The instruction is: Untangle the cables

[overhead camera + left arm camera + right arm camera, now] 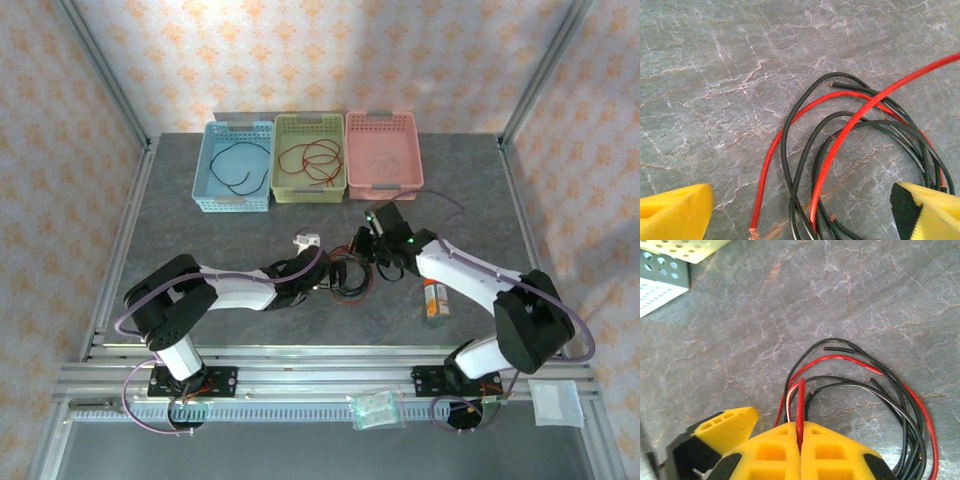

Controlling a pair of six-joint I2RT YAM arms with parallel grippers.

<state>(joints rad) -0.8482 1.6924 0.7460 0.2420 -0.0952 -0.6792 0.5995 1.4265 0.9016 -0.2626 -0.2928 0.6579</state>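
A tangle of red and black cables (345,277) lies on the grey table between my two grippers. In the left wrist view the loops of cables (840,145) rest flat on the table, with bare copper ends showing. My left gripper (800,212) stands open wide above them, its yellow fingertips (675,212) on either side and touching nothing. My right gripper (800,429) is shut on a red cable (801,400) that rises from the pile into the jaws. Beside it, more red and black cables (880,385) curve away to the right.
Three baskets stand at the back: blue (233,204) with a black cable, yellow-green (308,192) with red cables, pink (385,183). An orange-and-white object (435,298) lies to the right of the tangle. The left gripper's finger (725,426) sits close beside my right gripper.
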